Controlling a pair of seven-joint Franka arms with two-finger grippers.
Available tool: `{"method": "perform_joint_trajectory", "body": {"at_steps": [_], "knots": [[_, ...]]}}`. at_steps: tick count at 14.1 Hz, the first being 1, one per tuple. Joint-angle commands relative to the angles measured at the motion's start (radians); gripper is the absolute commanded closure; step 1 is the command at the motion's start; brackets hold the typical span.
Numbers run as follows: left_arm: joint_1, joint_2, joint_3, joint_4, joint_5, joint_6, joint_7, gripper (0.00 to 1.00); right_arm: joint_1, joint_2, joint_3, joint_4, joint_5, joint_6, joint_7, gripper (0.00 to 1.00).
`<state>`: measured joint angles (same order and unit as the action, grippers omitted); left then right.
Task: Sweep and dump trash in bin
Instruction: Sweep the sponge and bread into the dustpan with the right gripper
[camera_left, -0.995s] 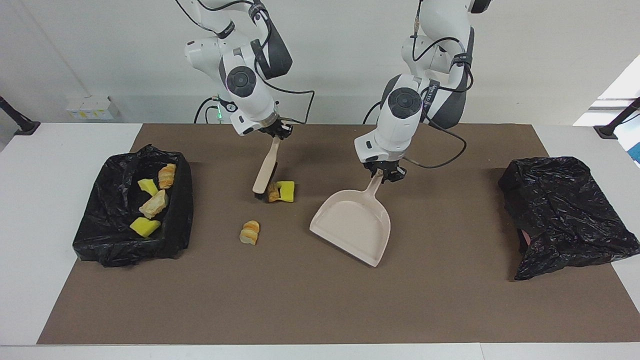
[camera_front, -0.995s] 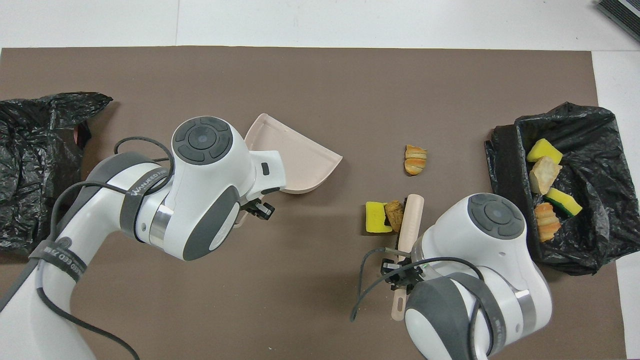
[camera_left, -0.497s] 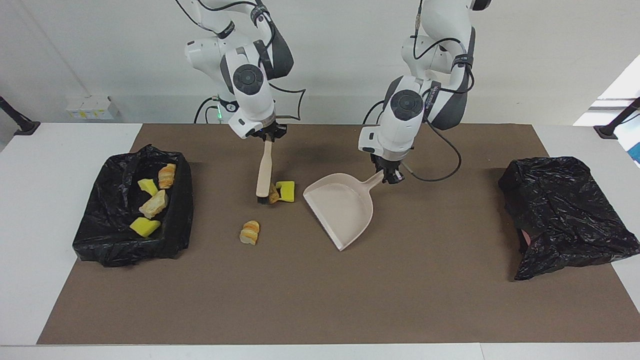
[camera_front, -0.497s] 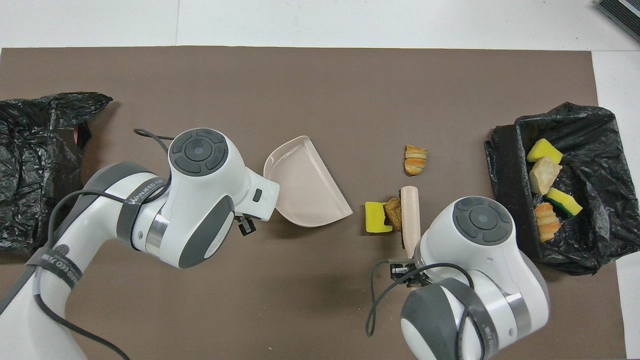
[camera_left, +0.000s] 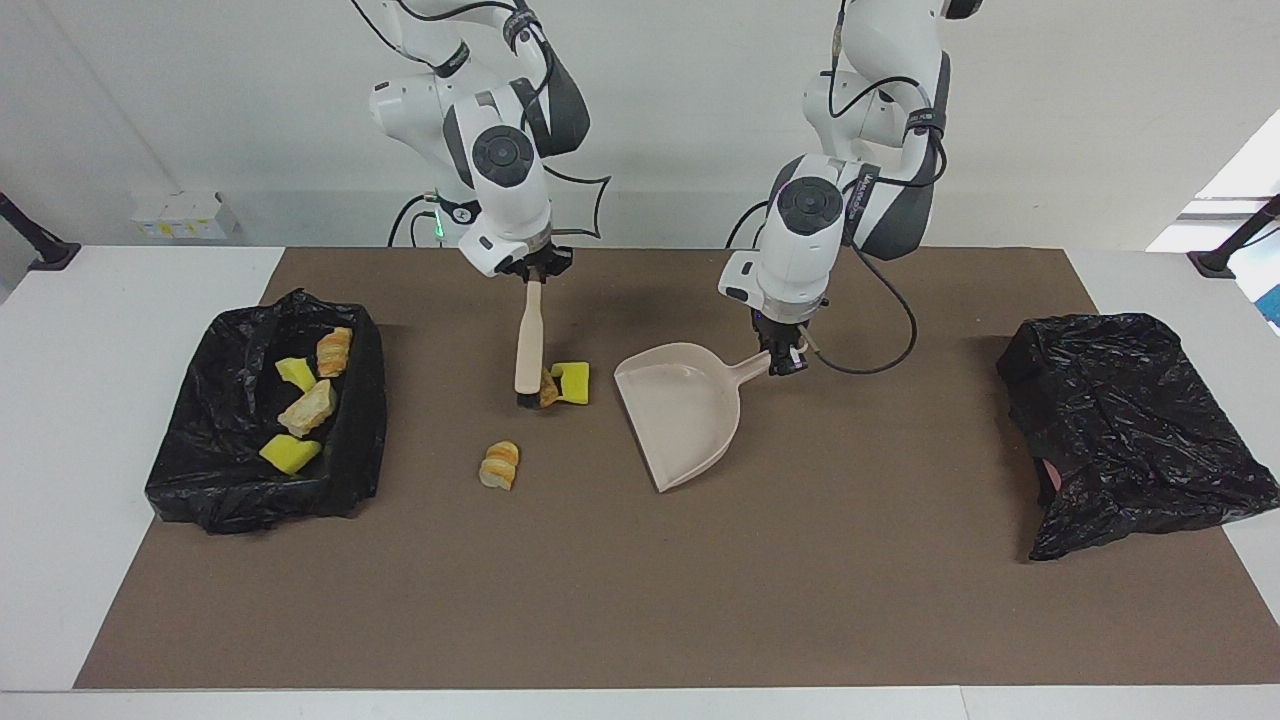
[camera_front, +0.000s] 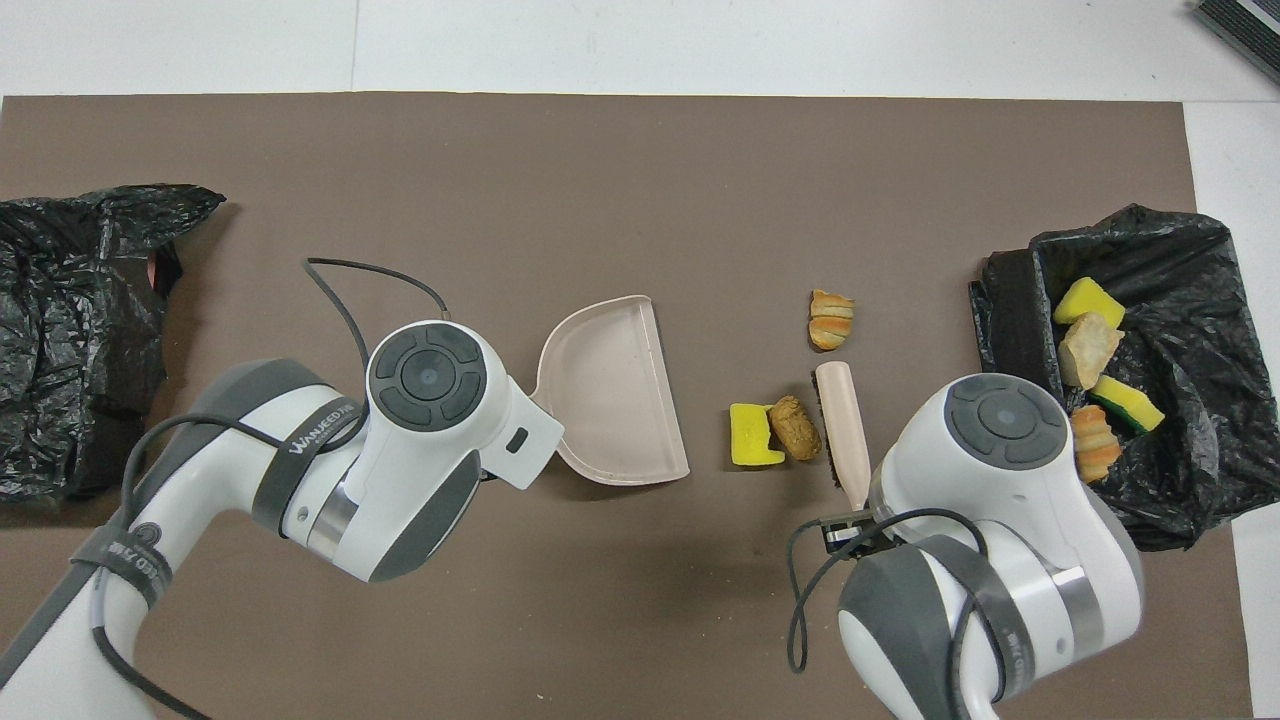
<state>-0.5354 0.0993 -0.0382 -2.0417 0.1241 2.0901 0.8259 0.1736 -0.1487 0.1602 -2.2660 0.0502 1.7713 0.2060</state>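
Sweep step in hand: right tool (camera_left: 535, 268) is clamped on the brush (camera_left: 527, 340) handle, bristles down on the desk (camera_left: 860, 560) touching the brown lump (camera_front: 795, 427), with the yellow sponge chunk (camera_front: 752, 435) just beside it on the side toward the dustpan (camera_left: 685, 412). Left tool (camera_left: 785, 358) is clamped on the dustpan handle, pan lip facing those two scraps but apart from them; a third scrap, the striped bread piece (camera_left: 499, 465), lies farther from the robots than the brush, and four more sit in the black bin (camera_left: 200, 480) at the right arm's end. Next move likely calls for the pan lip flat on the desk close to the sponge, then a brush stroke toward the left arm's end pushing both scraps in.
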Motion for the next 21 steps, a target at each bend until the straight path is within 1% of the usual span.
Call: {"method": "perform_joint_trajectory", "body": {"at_steps": [1,2,5,6,7,10,12,14,16,17,19,21], "knots": [[-0.052,-0.053,0.008,-0.049,0.022,0.01,0.001,1.0,-0.017,-0.016,0.013,-0.05,-0.02,0.045,-0.039,1.0],[-0.057,-0.055,0.008,-0.049,0.022,-0.001,-0.008,1.0,-0.017,-0.006,0.013,-0.072,-0.007,0.072,-0.036,1.0],[-0.069,-0.05,0.006,-0.075,0.022,0.011,-0.036,1.0,0.004,0.047,0.015,-0.073,0.055,0.096,-0.046,1.0],[-0.077,-0.049,0.006,-0.083,0.022,0.019,-0.05,1.0,0.041,0.072,0.016,-0.07,0.081,0.114,-0.047,1.0],[-0.077,-0.049,0.006,-0.083,0.022,0.019,-0.051,1.0,0.069,0.078,0.016,-0.063,0.126,0.131,-0.047,1.0],[-0.078,-0.047,0.004,-0.083,0.022,0.031,-0.07,1.0,0.173,0.106,0.016,0.009,0.216,0.129,-0.034,1.0],[-0.078,-0.038,0.004,-0.083,0.022,0.045,-0.076,1.0,0.176,0.132,0.016,0.064,0.241,0.106,-0.033,1.0],[-0.072,-0.023,0.004,-0.09,0.022,0.108,-0.074,1.0,0.175,0.121,0.013,0.086,0.234,0.062,-0.033,1.0],[-0.064,-0.02,0.004,-0.09,0.02,0.126,-0.073,1.0,0.155,0.086,0.004,0.127,0.217,-0.021,-0.042,1.0],[-0.058,-0.018,0.006,-0.09,0.019,0.13,-0.071,1.0,0.13,0.081,-0.001,0.149,0.203,-0.053,-0.043,1.0],[-0.025,-0.007,0.004,-0.083,0.014,0.133,-0.068,1.0,0.107,0.081,0.001,0.189,0.116,-0.098,-0.043,1.0],[-0.006,-0.004,0.004,-0.08,0.002,0.133,-0.067,1.0,0.1,0.09,-0.001,0.192,0.024,-0.07,-0.046,1.0]]}}
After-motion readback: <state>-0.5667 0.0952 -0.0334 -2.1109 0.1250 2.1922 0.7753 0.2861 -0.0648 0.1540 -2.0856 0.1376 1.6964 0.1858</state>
